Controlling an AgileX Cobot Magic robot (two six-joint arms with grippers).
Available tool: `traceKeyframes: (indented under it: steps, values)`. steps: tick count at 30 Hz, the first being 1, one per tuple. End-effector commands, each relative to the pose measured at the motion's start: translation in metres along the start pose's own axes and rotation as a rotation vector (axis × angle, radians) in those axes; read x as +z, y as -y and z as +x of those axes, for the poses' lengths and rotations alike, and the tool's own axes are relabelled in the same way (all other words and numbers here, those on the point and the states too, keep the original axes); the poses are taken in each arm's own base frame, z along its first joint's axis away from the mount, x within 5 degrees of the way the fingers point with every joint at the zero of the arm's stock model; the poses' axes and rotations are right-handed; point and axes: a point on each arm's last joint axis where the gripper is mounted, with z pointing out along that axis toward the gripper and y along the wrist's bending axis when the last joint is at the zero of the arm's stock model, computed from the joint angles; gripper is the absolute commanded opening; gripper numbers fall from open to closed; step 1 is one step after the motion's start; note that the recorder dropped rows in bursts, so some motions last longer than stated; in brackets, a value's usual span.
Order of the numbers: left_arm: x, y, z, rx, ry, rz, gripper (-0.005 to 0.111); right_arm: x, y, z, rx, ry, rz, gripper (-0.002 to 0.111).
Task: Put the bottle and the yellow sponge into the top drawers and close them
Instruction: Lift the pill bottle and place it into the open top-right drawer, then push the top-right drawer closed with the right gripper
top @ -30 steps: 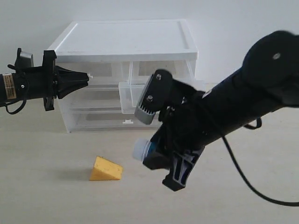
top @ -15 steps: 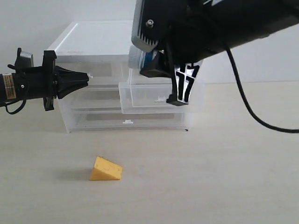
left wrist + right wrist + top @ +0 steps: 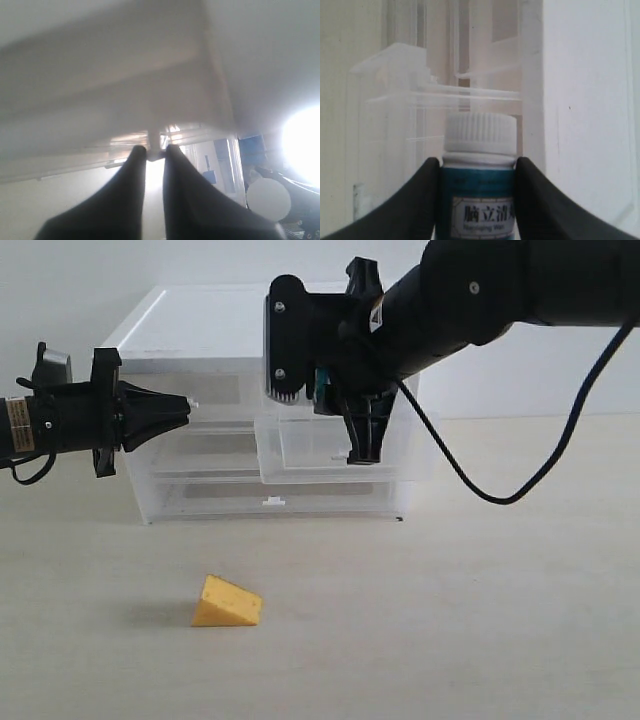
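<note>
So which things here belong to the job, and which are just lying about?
Job:
bottle, held by the right gripper
yellow sponge on the table
open top drawer
closed top drawer, left gripper at its handle

Not the job:
two wide lower drawers
right arm's cable
</note>
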Motion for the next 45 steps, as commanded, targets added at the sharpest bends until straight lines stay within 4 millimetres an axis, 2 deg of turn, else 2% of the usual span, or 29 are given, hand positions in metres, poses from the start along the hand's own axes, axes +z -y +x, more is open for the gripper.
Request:
traceKeyframes:
  steps: [1,3,5,6,7,13,16,20,23,25,27,30,38,45]
  values:
    - [0.002,-0.006,0.000,0.014,0.003,-0.066,0.004,-0.003,0.005,-0.002,0.069,0.011,0.021,0.000]
    - [0.002,-0.006,0.000,0.014,0.003,-0.066,0.004,-0.003,0.004,-0.002,0.080,0.010,0.020,0.006]
    - [0.002,-0.006,0.000,0.014,0.003,-0.066,0.004,-0.003,0.005,-0.002,0.091,0.012,0.023,0.034]
    - [0.002,-0.006,0.000,0.014,0.003,-0.066,0.004,-0.003,0.005,-0.002,0.106,0.018,0.031,0.045]
    - [0.002,-0.006,0.000,0.014,0.003,-0.066,0.004,-0.003,0.006,-0.003,0.123,0.024,0.040,0.049]
    - [0.002,-0.006,0.000,0.014,0.003,-0.066,0.004,-0.003,0.009,-0.004,0.147,0.045,0.069,0.047]
    - [0.002,-0.006,0.000,0.014,0.004,-0.068,0.004,-0.015,0.015,-0.006,0.235,0.064,0.093,0.047]
    - [0.002,-0.006,0.000,0.013,0.006,-0.068,0.004,-0.047,0.023,-0.008,0.490,0.076,0.099,0.047]
    - [0.002,-0.006,0.000,0.012,0.008,-0.067,0.004,-0.072,0.021,-0.006,0.787,0.038,0.033,0.046]
    - [0.002,-0.006,0.000,0.013,0.005,-0.066,0.004,-0.080,0.010,-0.004,0.927,-0.043,-0.081,0.036]
    - [0.002,-0.006,0.000,0.013,0.005,-0.066,0.004,-0.081,0.001,-0.004,0.990,-0.087,-0.172,0.022]
    - [0.002,-0.006,0.001,0.013,0.002,-0.060,0.004,-0.070,-0.014,-0.007,1.000,-0.069,-0.271,0.000]
    - [0.003,-0.006,0.001,0.013,0.001,-0.058,0.004,-0.036,-0.041,0.004,1.029,-0.118,-0.306,0.000]
    - [0.003,-0.005,0.001,0.013,-0.004,-0.049,0.004,-0.013,-0.032,0.006,0.987,-0.038,-0.156,0.000]
